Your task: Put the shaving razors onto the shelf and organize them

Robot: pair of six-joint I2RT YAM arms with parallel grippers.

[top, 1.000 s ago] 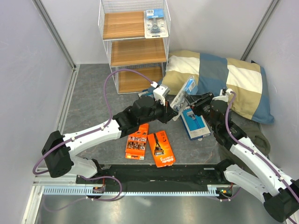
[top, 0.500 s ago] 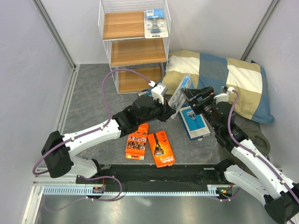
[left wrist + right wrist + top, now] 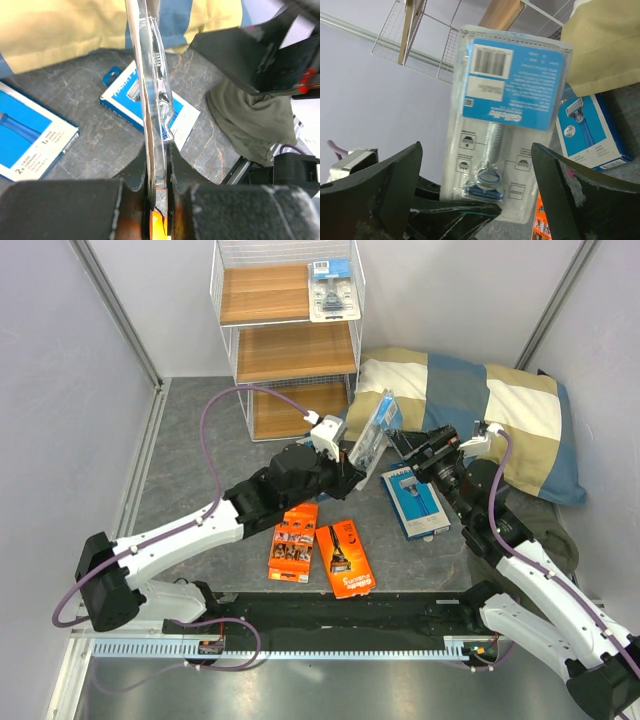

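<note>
Two orange packs [image 3: 318, 550] lie flat on the table [image 3: 200, 470], print unreadable. Left gripper [image 3: 351, 469] pinches a clear blister pack [image 3: 372, 438] by its bottom edge, in the air near the shelf [image 3: 290, 352]. The pack has a blue Gillette card, a barcode and a razor inside. Right gripper [image 3: 418, 448] is spread wide just beside it, not touching.

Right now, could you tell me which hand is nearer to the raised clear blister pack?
Left. The left hand is shut on the lower edge of the clear blister pack; the right hand stands open just to its right, not gripping it.
</note>
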